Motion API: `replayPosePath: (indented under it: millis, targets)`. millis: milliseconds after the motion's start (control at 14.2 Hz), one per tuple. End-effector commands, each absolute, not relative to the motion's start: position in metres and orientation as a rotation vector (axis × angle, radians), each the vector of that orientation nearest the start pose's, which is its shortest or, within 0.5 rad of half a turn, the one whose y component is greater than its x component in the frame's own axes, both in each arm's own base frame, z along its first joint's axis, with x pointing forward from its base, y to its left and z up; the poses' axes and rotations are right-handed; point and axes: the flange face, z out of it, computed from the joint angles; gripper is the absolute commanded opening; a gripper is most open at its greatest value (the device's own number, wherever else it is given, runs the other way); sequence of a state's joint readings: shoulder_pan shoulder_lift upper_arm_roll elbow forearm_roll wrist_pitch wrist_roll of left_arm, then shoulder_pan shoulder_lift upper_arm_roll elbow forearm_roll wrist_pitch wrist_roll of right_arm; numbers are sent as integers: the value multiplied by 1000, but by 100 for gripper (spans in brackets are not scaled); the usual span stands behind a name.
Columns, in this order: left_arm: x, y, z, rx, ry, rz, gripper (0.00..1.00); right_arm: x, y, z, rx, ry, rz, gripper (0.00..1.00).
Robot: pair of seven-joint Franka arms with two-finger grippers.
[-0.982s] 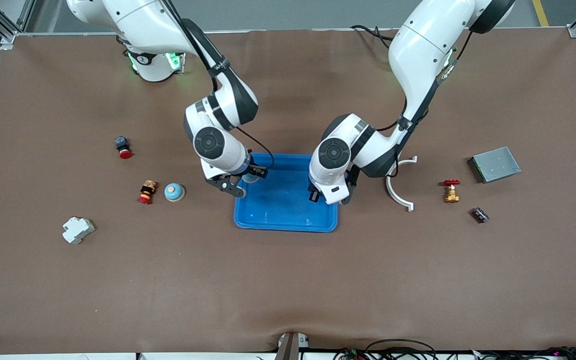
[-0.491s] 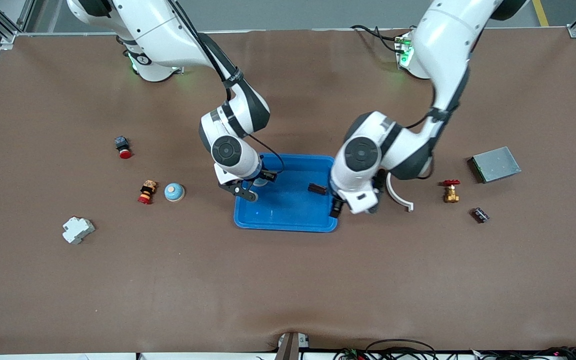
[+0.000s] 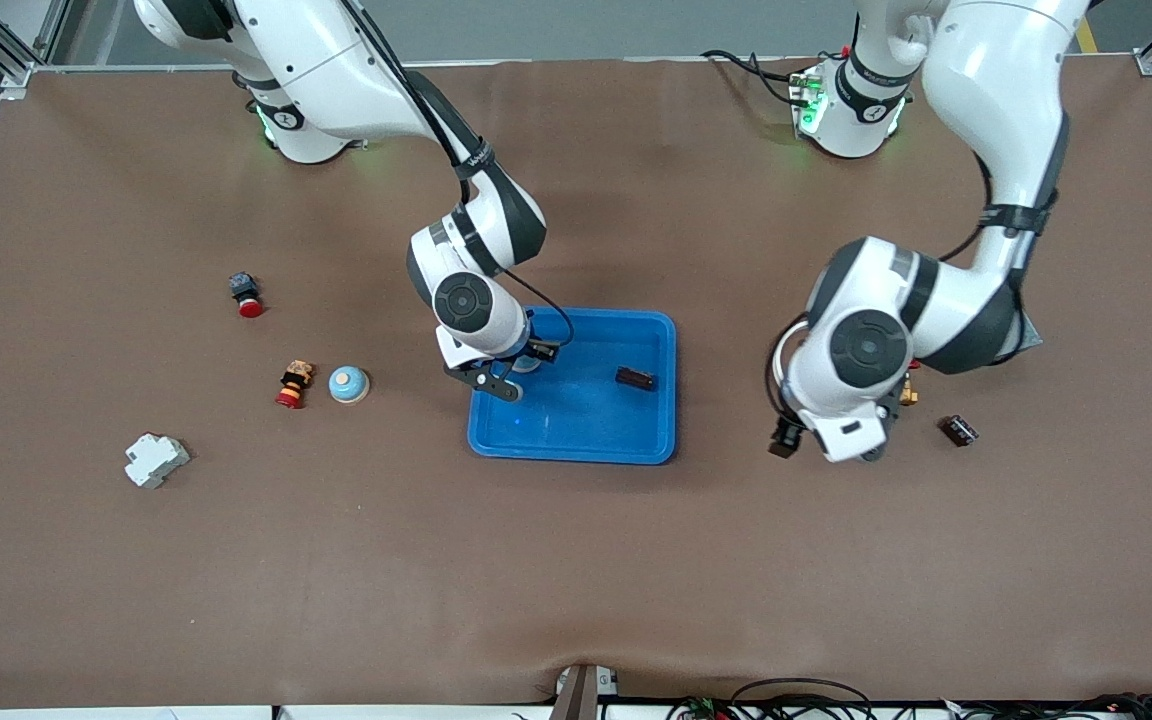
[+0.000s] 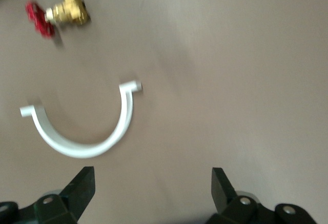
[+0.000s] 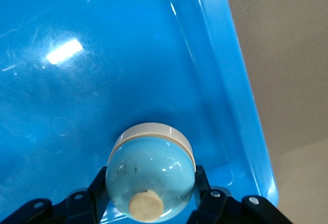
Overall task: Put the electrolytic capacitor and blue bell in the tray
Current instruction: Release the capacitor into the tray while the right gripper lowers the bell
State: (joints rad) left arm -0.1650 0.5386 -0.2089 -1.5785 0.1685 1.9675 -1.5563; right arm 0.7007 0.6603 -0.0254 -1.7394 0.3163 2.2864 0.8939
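The tray (image 5: 246, 106) was glossy blue plastic, its smooth floor throwing bright glints. The blue bell (image 5: 151, 175) had a shiny, glazed-looking dome with a pale matt band. The surface (image 3: 576, 560) was matt brown cloth. The valve (image 4: 69, 14) looked like brass; the curved white clip (image 4: 82, 137) was smooth plastic.

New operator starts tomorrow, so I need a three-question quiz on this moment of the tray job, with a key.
1. True or false: the right end effector is shut on a blue bell over the tray.
2. What lies on the tray floor near the left arm's end? A) a brass valve B) a small dark capacitor C) a white clip
3. Fill in: the left end effector is ____ and holds nothing.

Key
1. True; a second blue bell sits on the table.
2. B, the capacitor.
3. Open; in its wrist view it is over the white curved clip beside the brass valve.
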Motion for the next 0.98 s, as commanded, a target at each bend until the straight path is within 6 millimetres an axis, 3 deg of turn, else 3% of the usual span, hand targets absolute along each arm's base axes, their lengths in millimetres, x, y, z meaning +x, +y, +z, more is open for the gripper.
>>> replayPosePath:
  millis: [0,70,211,281,351,561,772,912]
  targets:
    - [645,-165,316,-2551,-1481,55,100,509,421,188,-2966,680,344,15]
    - [648,-145,317,-2548,-1427,47,100,509,420,187,-2972,677,344,19]
    - [653,-103,313,-2558,-1383,73,100,508,420,187,-2977,664,345,41]
    - [654,-80,308,-2564,-1350,88,100,509,419,187,-2980,663,348,76]
    - [654,-61,304,-2568,-1314,101,100,508,420,186,-2982,660,352,100]
    - [652,2,289,-2556,-1230,99,100,508,420,189,-2983,654,352,100]
    - [648,41,275,-2599,-1214,102,100,514,414,203,-2986,648,369,100]
    - [642,60,261,-2633,-1215,76,100,522,413,230,-3018,579,400,100]
